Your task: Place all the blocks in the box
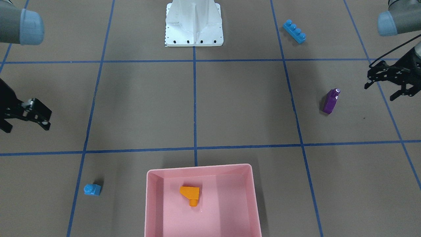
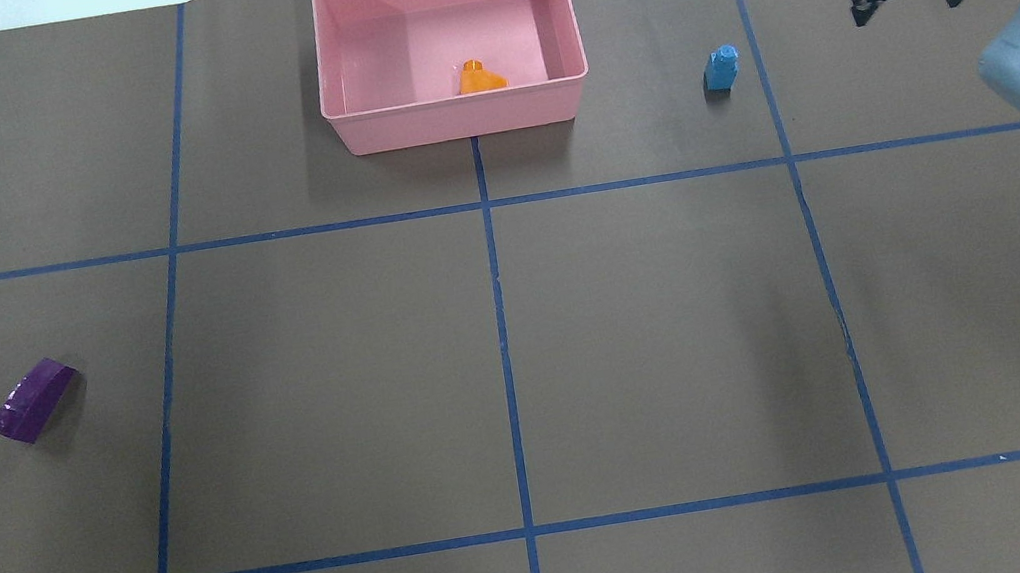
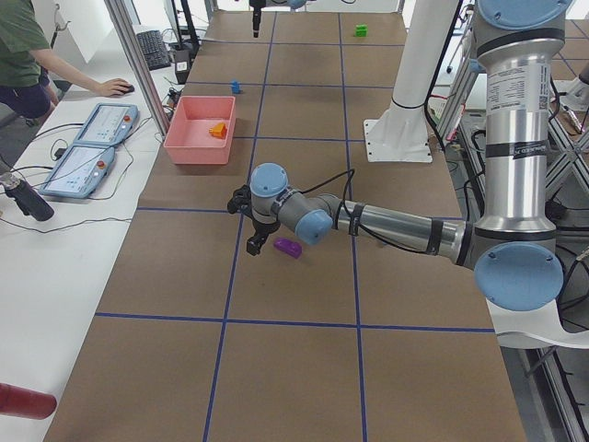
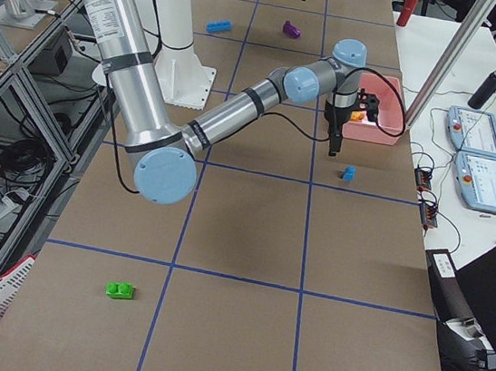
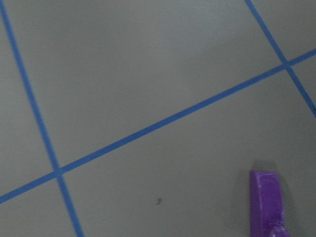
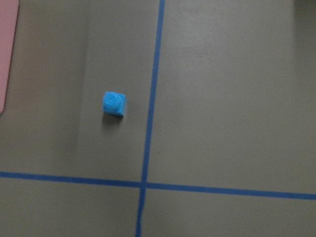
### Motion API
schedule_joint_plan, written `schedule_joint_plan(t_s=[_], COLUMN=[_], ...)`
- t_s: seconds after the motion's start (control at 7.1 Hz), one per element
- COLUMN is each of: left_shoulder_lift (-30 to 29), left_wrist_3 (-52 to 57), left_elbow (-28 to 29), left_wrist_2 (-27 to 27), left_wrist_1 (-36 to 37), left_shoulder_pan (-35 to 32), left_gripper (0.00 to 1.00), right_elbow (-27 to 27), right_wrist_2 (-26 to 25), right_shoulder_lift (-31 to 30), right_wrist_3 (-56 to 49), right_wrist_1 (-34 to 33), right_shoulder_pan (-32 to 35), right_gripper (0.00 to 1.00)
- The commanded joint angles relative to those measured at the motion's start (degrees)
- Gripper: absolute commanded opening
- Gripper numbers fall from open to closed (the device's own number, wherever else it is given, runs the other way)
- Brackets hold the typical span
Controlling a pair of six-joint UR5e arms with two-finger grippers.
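Where blue tape rules the brown table (image 2: 677, 322) into squares, items lie thus: large shallow pink plastic bin (image 1: 199, 167) at the operators' edge, with an orange sloped one-stud brick (image 1: 190, 193) inside; small blue one-stud brick (image 1: 92, 189) near it on the table; long blue four-stud brick (image 1: 294, 31) near the white metal robot base (image 1: 194, 29); tall purple brick (image 1: 330, 101) near the left arm's jaws, which are spread and empty; right arm's jaws likewise parted and empty, partly cut off. Green two-stud brick (image 4: 120, 290) shows only in side views, well apart from the bin. Operator (image 3: 23, 46) at a side bench, head cropped.
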Motion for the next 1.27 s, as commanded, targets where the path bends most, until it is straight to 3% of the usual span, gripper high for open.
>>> schedule_joint_plan(t_s=[0.0, 0.14, 0.28, 0.85, 0.99, 1.13], left_shoulder_lift=[-0.35, -0.26, -0.26, -0.26, -0.26, -0.26], left_wrist_3=[-2.13, -2.74, -2.84, -3.89, -4.07, -5.11], left_elbow=[-0.25, -0.25, 0.45, 4.06, 3.97, 3.97], left_wrist_2=[8.28, 10.24, 10.44, 11.14, 11.06, 11.06], left_wrist_1=[-0.66, -0.66, -0.57, -0.39, -0.39, -0.39], left_shoulder_pan=[9.37, 11.84, 13.95, 18.01, 18.19, 18.19], left_gripper=[1.00, 1.00, 1.00, 1.00, 0.78, 0.37], right_elbow=[9.18, 13.30, 13.60, 11.59, 11.59, 11.59], right_wrist_2=[5.90, 6.12, 6.13, 6.13, 6.39, 6.39], right_shoulder_lift=[-15.17, -23.85, -30.55, -33.25, -33.25, -33.25], right_wrist_3=[-10.39, -11.46, -11.30, -10.33, -10.24, -10.24], right_wrist_1=[-1.21, 1.58, 8.05, 10.04, 10.13, 10.13], right_shoulder_pan=[6.02, 6.75, 6.93, 6.76, 6.85, 6.85], right_gripper=[1.00, 1.00, 1.00, 1.00, 1.00, 1.00])
